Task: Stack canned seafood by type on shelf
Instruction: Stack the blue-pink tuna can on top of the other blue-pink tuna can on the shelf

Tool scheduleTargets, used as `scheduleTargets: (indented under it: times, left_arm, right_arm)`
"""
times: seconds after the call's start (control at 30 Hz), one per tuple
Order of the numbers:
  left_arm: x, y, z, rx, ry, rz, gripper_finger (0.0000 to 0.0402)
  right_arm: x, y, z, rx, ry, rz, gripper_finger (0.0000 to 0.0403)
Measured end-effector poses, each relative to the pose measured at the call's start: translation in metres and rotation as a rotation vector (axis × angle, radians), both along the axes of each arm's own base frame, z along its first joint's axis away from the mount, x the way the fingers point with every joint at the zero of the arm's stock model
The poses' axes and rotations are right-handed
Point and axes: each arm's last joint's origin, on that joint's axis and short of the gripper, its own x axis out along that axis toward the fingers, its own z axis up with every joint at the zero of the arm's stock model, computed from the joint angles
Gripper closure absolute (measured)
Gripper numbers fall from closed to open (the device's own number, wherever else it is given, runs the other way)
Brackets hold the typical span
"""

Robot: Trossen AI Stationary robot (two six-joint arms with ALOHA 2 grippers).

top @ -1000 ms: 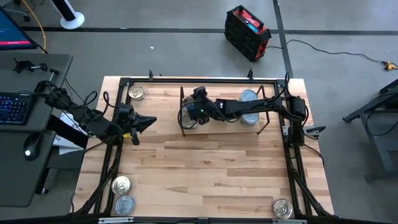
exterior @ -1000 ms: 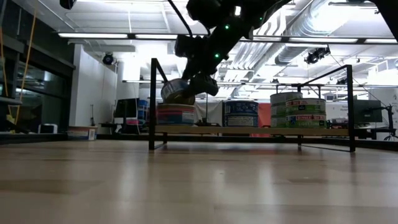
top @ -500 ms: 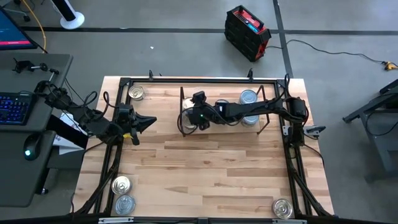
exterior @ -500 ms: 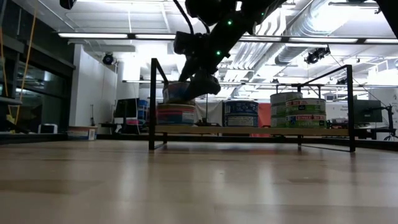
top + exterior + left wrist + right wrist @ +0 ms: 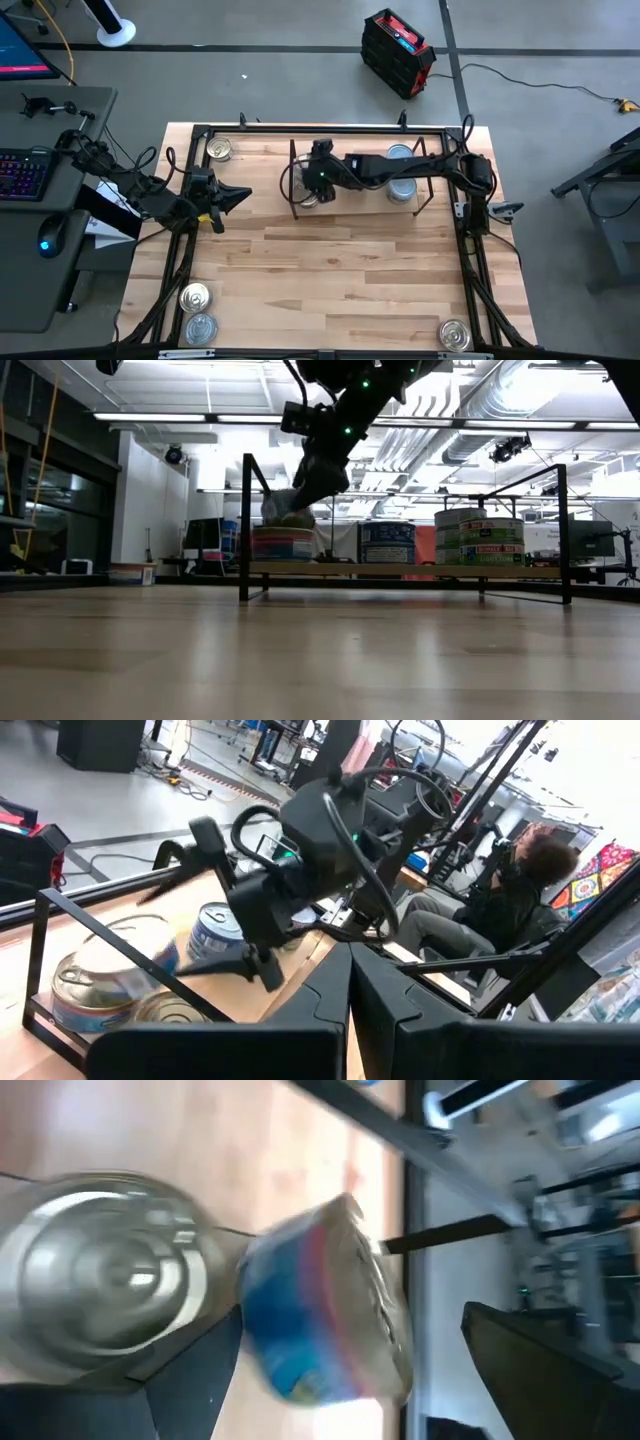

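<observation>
Canned seafood tin lay on the shelf stack under the right gripper from above; left gripper waited, fingers together. At table height and wrist, the tilted tin sat loose between spread fingers: better retreat straight up without nudging it.

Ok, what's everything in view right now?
shelf: one, light wood, black brackets, back middle of table.
shelf tins: three groups, exact count unclear, blue and red labels.
tilted tin: one, blue-red label, over the left group.
loose tins: four; gold back left, gold and silver front left, one front right.
case: one, black-red, floor behind table.
keyboard: one, desk at left.
person: one, seated beyond table.
left gripper: shut, table's left side.
right gripper: open, around tilted tin.
</observation>
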Motion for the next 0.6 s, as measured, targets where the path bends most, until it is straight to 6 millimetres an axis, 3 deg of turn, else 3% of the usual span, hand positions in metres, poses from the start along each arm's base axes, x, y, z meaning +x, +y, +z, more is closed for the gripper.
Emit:
scheduleTargets:
  times: [0.6]
  left_arm:
    - [0.0000,-0.0001,-0.0004,0.004,0.005,-0.001,0.0401]
  right_arm:
    - [0.0053,-0.0002,0.0041,0.080,-0.130,-0.056,0.0034]
